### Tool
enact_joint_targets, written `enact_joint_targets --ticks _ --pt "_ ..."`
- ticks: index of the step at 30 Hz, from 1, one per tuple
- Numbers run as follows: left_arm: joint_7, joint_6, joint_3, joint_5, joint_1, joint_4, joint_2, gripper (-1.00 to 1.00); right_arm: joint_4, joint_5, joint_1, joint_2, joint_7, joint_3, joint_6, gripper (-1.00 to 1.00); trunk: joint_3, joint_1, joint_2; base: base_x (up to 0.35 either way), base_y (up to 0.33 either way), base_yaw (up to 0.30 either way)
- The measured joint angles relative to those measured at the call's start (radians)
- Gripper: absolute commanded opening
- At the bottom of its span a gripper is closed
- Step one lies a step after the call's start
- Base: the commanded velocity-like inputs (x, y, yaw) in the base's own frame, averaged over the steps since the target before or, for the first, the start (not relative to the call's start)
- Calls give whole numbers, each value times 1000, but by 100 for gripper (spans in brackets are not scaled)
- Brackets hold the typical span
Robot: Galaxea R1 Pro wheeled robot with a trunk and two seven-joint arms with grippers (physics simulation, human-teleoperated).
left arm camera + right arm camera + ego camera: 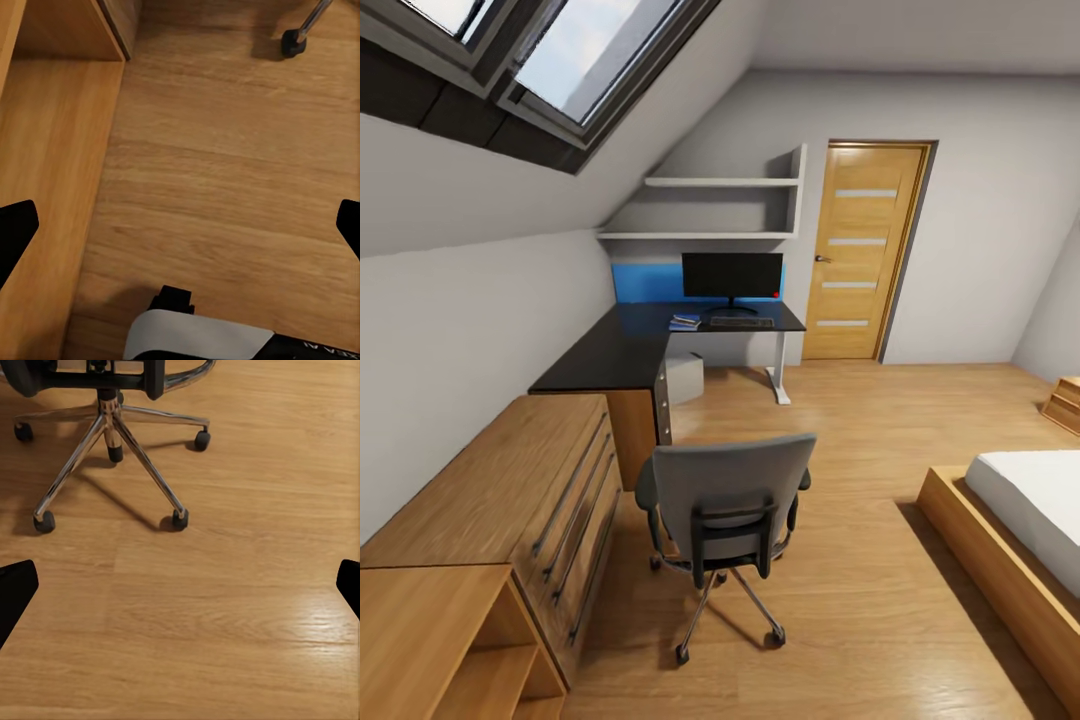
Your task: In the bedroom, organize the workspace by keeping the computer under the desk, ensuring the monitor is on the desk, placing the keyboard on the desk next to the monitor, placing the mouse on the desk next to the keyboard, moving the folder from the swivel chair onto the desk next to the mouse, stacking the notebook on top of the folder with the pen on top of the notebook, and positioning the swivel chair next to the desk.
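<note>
While both arms hang low with fingers spread and empty, the grey-backed swivel chair (pixel 725 520) waits mid-floor, well short of the black-topped L-shaped desk (pixel 630 345) bearing the wide black monitor (pixel 732 276).

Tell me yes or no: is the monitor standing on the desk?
Yes, in the head view the monitor stands upright on the black desk, with the keyboard in front of it.
</note>
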Motion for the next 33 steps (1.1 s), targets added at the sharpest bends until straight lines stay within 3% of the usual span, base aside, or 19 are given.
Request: enact_joint_targets --ticks 9,10,12,13,14,17,20,23,24,27,28,31,33 --pt "-1 2 -1 0 0 0 0 100 -1 0 0 -1 -1 -1 0 100 -28 35 -63 0 -1 0" --pt "0 92 -8 -6 0 -104 -24 100 -5 -3 -1 -4 -2 -4 -7 100 -31 38 -70 0 0 0" --pt "1 214 -8 -7 -1 -231 -28 100 -21 -4 -1 -3 -6 -4 -5 100 -38 46 -84 0 0 0" --pt "23 382 -5 -10 -9 -329 -35 100 -133 -19 -9 -14 -35 -12 50 100 -41 50 -91 0 0 0" --pt "28 402 -8 -15 -16 -429 -39 100 -163 -22 -11 -17 -42 -11 83 100 -44 54 -98 0 0 0" --pt "45 444 -7 -15 -75 -474 -72 100 -263 -42 -53 -47 -51 -14 317 100 -53 65 -119 0 0 0" --pt "50 477 -8 -12 -141 -486 -87 100 -324 -64 -88 -60 -50 -16 397 100 -63 77 -140 0 0 0" --pt "51 580 -8 -11 -225 -489 -94 100 -363 -116 -158 -69 -44 -18 479 100 -72 88 -161 0 0 0" --pt "53 620 -13 -6 -257 -487 -94 100 -369 -149 -211 -73 -24 -19 558 100 -75 92 -168 0 0 0" --pt "53 651 -13 -7 -292 -486 -94 100 -370 -217 -307 -85 51 -20 690 100 -85 104 -189 0 0 0" --pt "52 658 -13 -8 -307 -487 -94 100 -370 -258 -349 -91 90 -20 738 100 -88 107 -196 0 0 0" --pt "52 662 -13 -10 -320 -487 -94 100 -370 -312 -393 -95 124 -20 779 100 -97 119 -217 0 0 0" --pt "50 659 -12 -9 -323 -482 -94 100 -368 -327 -404 -95 133 -20 786 100 -103 127 -231 0 0 0"
